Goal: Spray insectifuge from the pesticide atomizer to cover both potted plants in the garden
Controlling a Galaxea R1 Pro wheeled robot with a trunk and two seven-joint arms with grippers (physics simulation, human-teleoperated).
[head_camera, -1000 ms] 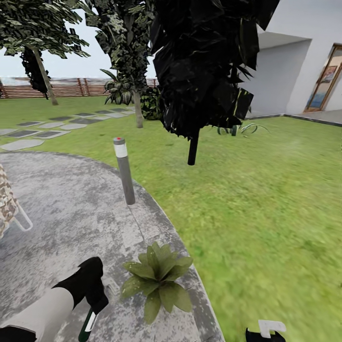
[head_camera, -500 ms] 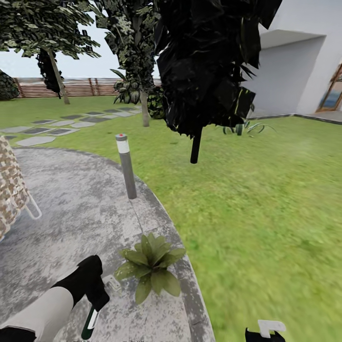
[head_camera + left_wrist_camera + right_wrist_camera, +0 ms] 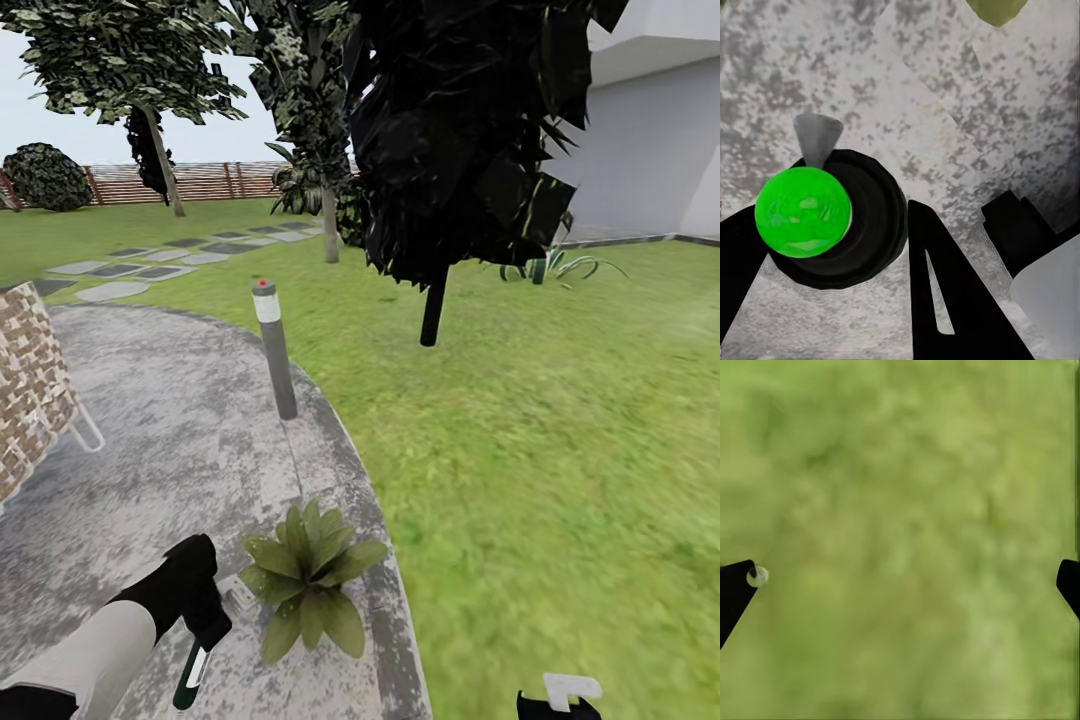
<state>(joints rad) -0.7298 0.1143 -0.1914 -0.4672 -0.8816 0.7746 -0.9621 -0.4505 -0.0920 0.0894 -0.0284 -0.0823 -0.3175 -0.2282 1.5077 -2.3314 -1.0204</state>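
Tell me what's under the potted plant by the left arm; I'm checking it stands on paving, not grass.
The potted plant sits on the grey mottled patio, near its edge beside the lawn. Its leaves cover the pot and the spot beneath.

This is a home garden. A green lawn (image 3: 560, 450) spreads beside a round grey mottled paved patio (image 3: 180, 440), with stepping stones (image 3: 150, 265) leading toward a brown slatted fence (image 3: 215, 180). Trees (image 3: 460, 150) stand on the grass, a grey bollard lamp (image 3: 275, 350) edges the paving, and a white house wall (image 3: 650, 140) rises behind.
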